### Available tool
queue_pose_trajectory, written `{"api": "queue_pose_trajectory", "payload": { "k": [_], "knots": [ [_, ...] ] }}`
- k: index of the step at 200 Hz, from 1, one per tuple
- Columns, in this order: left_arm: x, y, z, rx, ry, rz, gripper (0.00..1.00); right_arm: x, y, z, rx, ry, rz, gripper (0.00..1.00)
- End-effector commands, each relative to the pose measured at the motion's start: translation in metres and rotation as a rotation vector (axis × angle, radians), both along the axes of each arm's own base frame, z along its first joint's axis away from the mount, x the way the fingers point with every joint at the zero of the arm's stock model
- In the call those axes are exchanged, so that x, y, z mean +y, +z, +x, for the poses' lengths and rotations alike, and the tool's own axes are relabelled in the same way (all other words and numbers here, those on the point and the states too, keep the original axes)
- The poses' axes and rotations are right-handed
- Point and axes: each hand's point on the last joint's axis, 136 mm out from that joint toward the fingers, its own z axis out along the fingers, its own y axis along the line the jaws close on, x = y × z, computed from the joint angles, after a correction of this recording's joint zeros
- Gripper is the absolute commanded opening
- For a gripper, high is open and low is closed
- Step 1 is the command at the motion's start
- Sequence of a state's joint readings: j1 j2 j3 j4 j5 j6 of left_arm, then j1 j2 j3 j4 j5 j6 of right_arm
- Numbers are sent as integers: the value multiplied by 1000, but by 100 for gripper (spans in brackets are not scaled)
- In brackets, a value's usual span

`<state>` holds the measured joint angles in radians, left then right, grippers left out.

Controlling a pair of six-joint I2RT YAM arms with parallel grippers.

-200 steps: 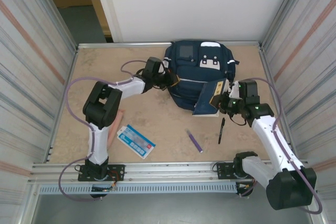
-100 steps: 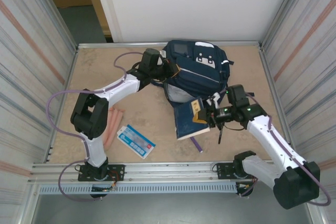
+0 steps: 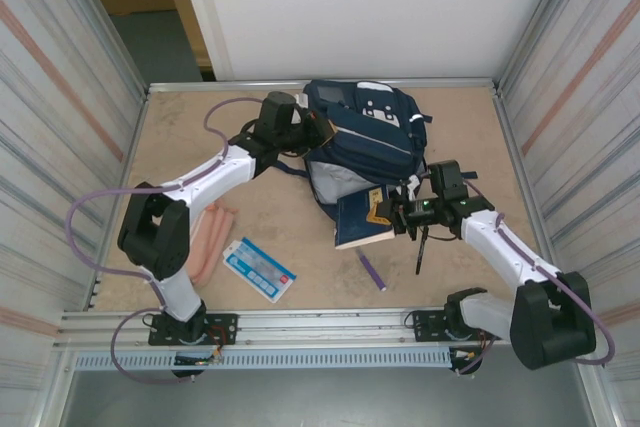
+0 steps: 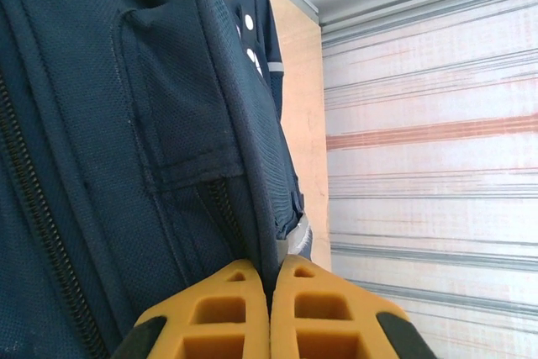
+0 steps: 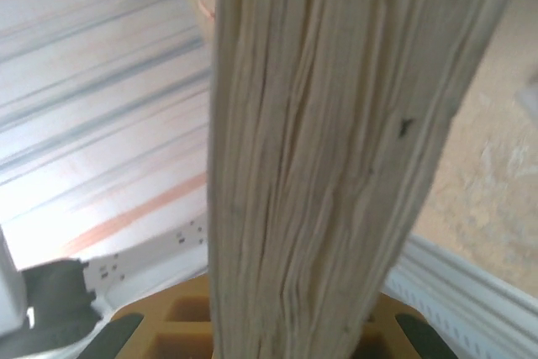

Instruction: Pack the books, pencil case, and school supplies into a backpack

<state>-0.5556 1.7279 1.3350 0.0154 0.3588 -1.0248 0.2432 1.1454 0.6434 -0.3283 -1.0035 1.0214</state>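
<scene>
Bright even light, right wrist blurred

A beige speckled tabletop (image 3: 470, 137) is enclosed on the left and right by pale corrugated metal walls (image 3: 60, 97), each crossed by a reddish stripe. A plain white flat panel (image 3: 380, 7) is set behind it, and a ribbed aluminium rail (image 3: 320, 325) is fixed along its near edge.

Navy backpack (image 3: 365, 137) at rear, open; navy book (image 3: 358, 219) tilted before it; pink pencil case (image 3: 208, 240), booklet (image 3: 259, 269), purple pen (image 3: 371, 270), black pen (image 3: 422, 250) flat

navy book (image 3: 358, 220) moved closer to backpack (image 3: 362, 142) opening, backpack drawn wider open
</scene>
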Motion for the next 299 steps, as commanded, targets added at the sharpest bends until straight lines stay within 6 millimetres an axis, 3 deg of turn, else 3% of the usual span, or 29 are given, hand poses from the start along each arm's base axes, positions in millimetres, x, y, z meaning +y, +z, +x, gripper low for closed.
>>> {"api": "queue_pose_trajectory", "payload": {
  "k": [1,27,62,85,114,137,173,189,200,210,233,265,285,299],
  "knots": [
    [10,72,-14,-162,-29,-87,0,-5,35,43,-286,-89,-11,0],
    [31,60,-19,-127,-13,-52,0,-13,74,55,-635,-116,-72,0],
    [39,40,-34,-108,-107,-17,0,2,96,53,-810,-73,-37,0],
    [37,34,-51,-177,-236,63,44,23,90,52,-830,-20,-6,0],
    [71,20,-56,-343,-219,364,98,33,87,55,-845,-7,3,0],
    [98,7,-52,-619,-154,691,99,35,90,54,-849,11,16,0],
    [59,-19,-65,-1048,-387,904,99,40,91,53,-825,45,35,0],
    [57,-35,-50,-1094,-409,1094,99,44,93,52,-817,65,47,0],
    [62,-45,-34,-1037,-409,1225,99,46,94,52,-811,75,50,0],
    [67,-47,-21,-963,-385,1261,98,48,94,51,-812,82,50,0],
    [59,-46,-14,-997,-379,1224,77,51,92,50,-805,98,36,0],
    [32,-29,-32,-1167,-427,1076,28,45,75,50,-766,84,-41,0],
    [24,-21,-36,-1197,-470,1052,0,35,49,57,-686,46,-148,0],
    [23,-10,-33,-1214,-441,1068,0,35,32,56,-614,58,-167,0]
  ]
}}
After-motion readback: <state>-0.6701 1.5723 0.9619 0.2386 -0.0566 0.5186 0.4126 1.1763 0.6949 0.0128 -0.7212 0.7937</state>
